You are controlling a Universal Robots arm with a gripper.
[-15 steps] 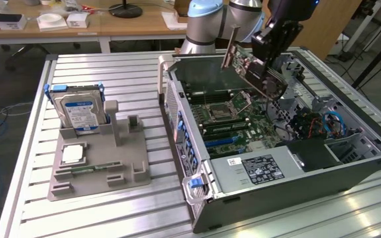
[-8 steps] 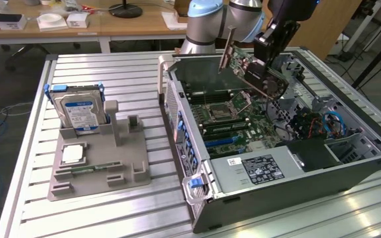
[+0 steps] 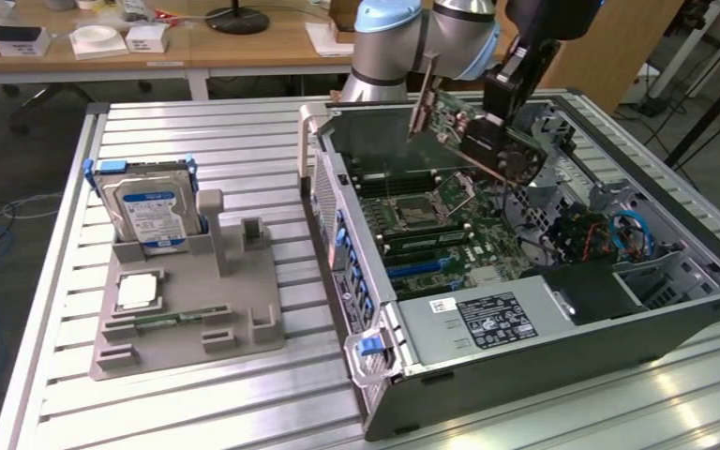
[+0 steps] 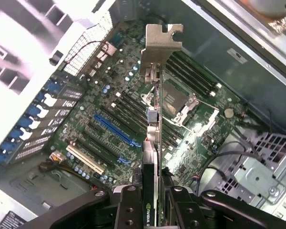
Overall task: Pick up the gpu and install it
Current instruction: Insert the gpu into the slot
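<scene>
The gpu [image 3: 471,129] hangs tilted in the air above the open computer case [image 3: 660,328], green board and black cooler showing, its silver bracket toward the case's back wall. My gripper [image 3: 506,112] is shut on it at the cooler end. In the wrist view the gpu [image 4: 154,138] runs edge-on away from the fingers [image 4: 128,205], its silver bracket [image 4: 158,45] at the far end. Beneath it lies the motherboard [image 4: 119,119] with its blue slot [image 4: 115,129] and black slots, clearly apart from the card.
A grey fixture [image 3: 185,309] on the slatted table holds a silver hard drive [image 3: 147,206] with blue clips and a small memory stick [image 3: 166,319]. The case holds a CPU socket [image 3: 412,211], cables [image 3: 622,234] and a power supply [image 3: 486,319].
</scene>
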